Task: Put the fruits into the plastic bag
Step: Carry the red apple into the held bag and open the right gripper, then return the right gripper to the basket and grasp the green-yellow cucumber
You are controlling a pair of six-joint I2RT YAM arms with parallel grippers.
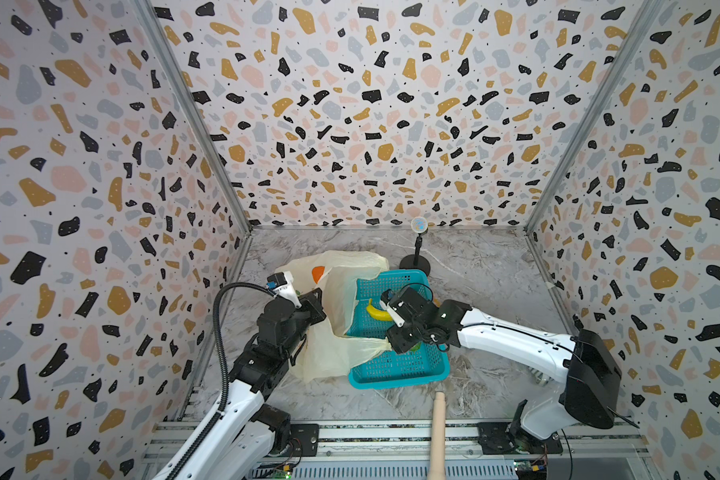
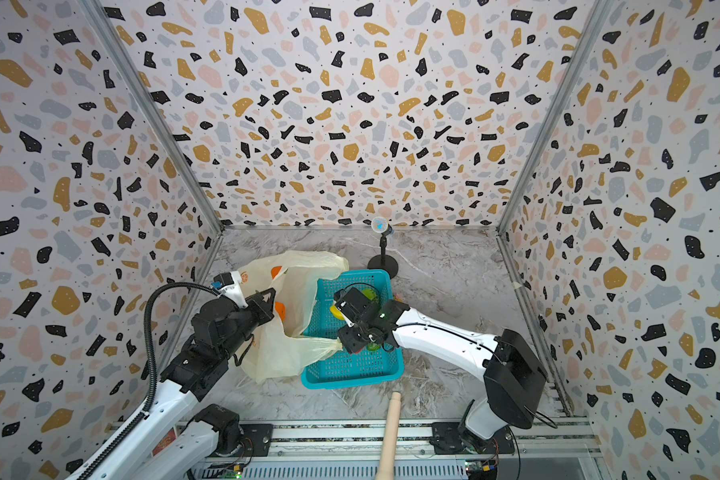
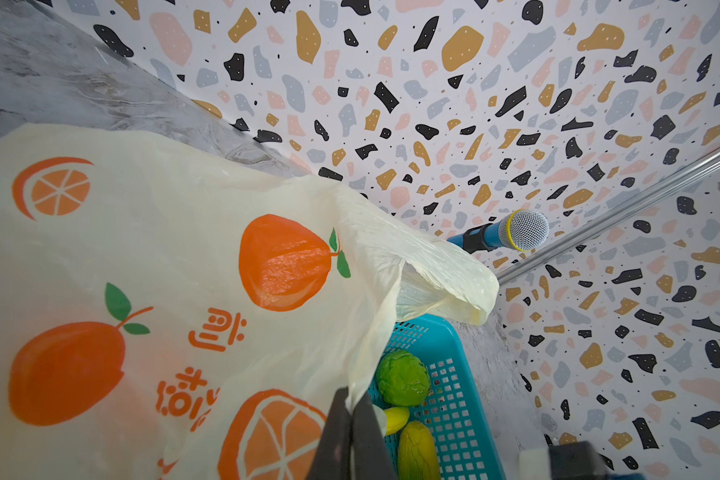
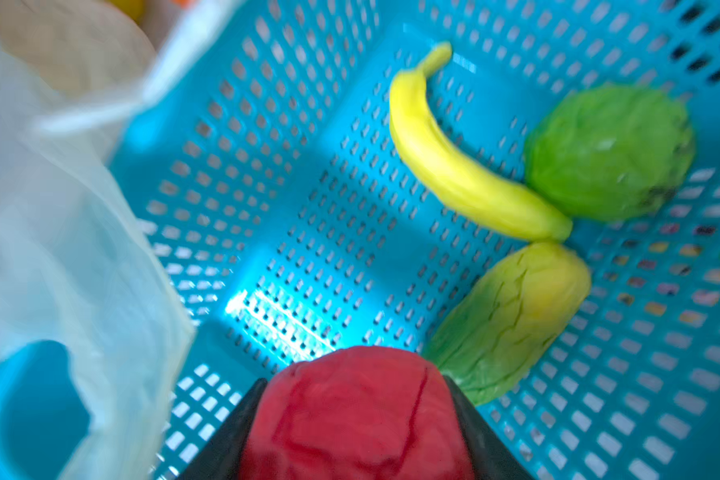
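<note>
Three fruits are lying loose in the teal basket [image 4: 308, 208]: the banana [image 4: 454, 166], the green lumpy fruit [image 4: 607, 153] touching its thick end, and the mango [image 4: 512, 320] just beside both. A fourth, the red fruit [image 4: 350, 415], is sitting clamped between the two fingers of the right gripper [image 4: 354, 379] above the basket floor, close to the mango. The left gripper [image 3: 352, 409] is pinching the rim of the plastic bag [image 3: 163, 249] with its jaws pressed together on the film, holding that edge up beside the basket. The bag is lying on the marble table [image 1: 495, 266] to the left of the basket, and its film is draping over the basket's left rim, with one twisted handle [image 1: 366, 345] reaching across the rim towards the right arm. In both top views the right arm is covering part of the basket, leaving only parts of the fruits showing. A microphone [image 1: 419, 225] on a round-based stand is standing behind the basket, and a wooden rod [image 1: 438, 432] is lying at the table's front edge, apart from the basket.
</note>
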